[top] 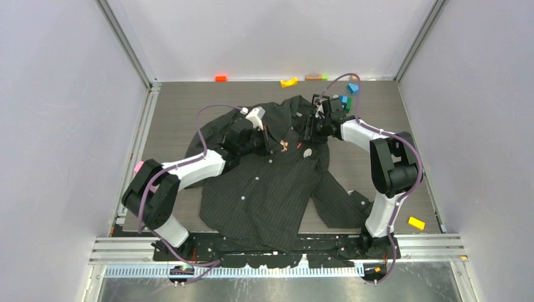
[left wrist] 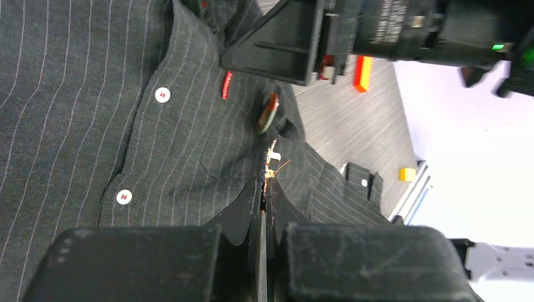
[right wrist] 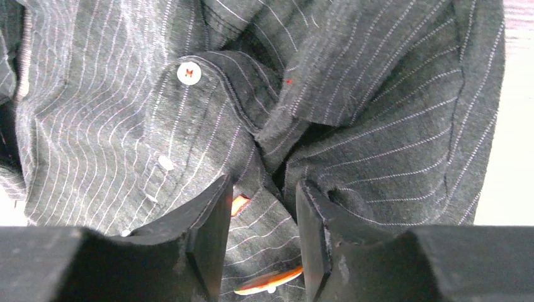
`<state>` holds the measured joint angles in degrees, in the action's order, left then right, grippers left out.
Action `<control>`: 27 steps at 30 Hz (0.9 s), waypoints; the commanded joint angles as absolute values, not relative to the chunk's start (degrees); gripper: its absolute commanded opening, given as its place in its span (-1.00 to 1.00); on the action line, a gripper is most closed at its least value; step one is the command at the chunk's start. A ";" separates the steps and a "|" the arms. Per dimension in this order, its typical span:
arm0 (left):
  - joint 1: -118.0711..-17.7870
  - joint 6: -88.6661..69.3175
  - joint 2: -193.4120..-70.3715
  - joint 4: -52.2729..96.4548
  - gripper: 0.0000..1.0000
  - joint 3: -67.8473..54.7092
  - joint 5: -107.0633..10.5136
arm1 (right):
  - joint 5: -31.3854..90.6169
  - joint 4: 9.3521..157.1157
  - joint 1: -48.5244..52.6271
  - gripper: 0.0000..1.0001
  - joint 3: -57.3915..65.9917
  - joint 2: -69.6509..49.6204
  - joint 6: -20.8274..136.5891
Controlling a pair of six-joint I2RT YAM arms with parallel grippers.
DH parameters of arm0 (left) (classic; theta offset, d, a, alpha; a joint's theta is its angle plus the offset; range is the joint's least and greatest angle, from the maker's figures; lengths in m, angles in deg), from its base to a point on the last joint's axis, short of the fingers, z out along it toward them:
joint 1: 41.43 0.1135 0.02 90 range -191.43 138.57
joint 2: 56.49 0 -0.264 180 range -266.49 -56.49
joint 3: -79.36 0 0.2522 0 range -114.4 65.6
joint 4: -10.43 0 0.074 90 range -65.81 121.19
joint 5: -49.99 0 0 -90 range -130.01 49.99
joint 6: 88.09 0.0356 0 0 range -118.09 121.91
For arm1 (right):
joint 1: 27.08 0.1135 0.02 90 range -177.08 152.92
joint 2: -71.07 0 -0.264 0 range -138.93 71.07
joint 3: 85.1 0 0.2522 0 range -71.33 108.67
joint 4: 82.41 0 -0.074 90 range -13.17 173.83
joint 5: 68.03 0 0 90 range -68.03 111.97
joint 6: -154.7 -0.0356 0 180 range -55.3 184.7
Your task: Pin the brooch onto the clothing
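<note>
The dark pinstriped shirt (top: 264, 189) lies spread on the table, collar at the far end. My left gripper (top: 277, 146) is over its chest, shut on a small gold brooch (left wrist: 271, 165) that sticks out past the fingertips, well above the cloth. A round reddish disc (left wrist: 269, 113) lies on the shirt beside the red tag (left wrist: 227, 85). My right gripper (top: 310, 133) is open at the collar, its fingers (right wrist: 211, 220) set on either side of a strip of cloth. The disc (right wrist: 267, 282) and the tag (right wrist: 239, 204) lie between them.
Coloured blocks lie along the back wall: orange (top: 220, 78), yellow (top: 288, 82), blue (top: 352, 88). A yellow block (top: 415, 223) lies at the front right. A shirt cuff (left wrist: 362, 182) lies to the right of the left gripper. Grey walls stand on three sides.
</note>
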<state>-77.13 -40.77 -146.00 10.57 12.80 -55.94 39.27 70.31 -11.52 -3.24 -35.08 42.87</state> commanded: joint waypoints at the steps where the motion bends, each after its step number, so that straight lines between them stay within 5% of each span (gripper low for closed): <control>1: -78.45 -40.62 -150.29 4.58 -1.00 10.64 -49.56 | 41.63 73.09 -11.47 -0.15 -0.94 -35.58 44.17; 5: -79.42 -40.09 -153.82 4.25 -1.00 8.72 -48.12 | 43.03 73.90 -11.77 -0.68 -1.11 -35.89 43.60; 9: -80.12 -39.24 -156.67 5.01 -1.00 7.31 -45.12 | 44.96 75.28 -11.78 -0.97 -2.37 -33.67 42.55; 27: -81.66 -34.91 -162.34 12.64 -1.00 -0.31 -45.64 | 52.82 82.04 -11.62 -0.99 -11.22 -23.39 39.81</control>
<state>-80.67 -38.08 -161.54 10.74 2.88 -45.79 50.07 78.97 -11.68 -10.69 -26.03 40.49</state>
